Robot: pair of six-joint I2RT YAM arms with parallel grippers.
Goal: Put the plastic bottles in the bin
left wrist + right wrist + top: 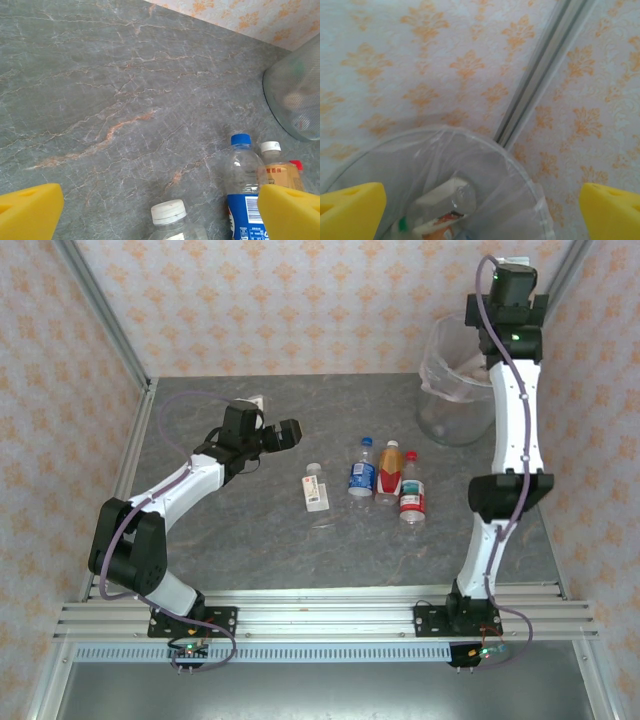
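Note:
Several plastic bottles lie in a row mid-table: a white-capped clear bottle (316, 487), a blue-labelled bottle (362, 472), an orange bottle (389, 472) and a red-labelled bottle (411, 499). My left gripper (284, 434) hovers just left of them, open. In its wrist view the left gripper (160, 212) has wide-apart yellow fingers (30, 210) that frame the white cap (169, 212), with the blue-capped bottle (244, 180) to the right. The bin (445, 415) stands at the back right. My right gripper (482, 212) hangs open above the bin (517, 170), over a clear bottle (451, 197) inside it.
Wallpapered walls enclose the table on three sides, with aluminium frame posts (535, 75) in the back corners. A slotted rail (320, 620) runs along the near edge at the arm bases. Bare marble-patterned tabletop (100, 100) stretches left and behind the bottles.

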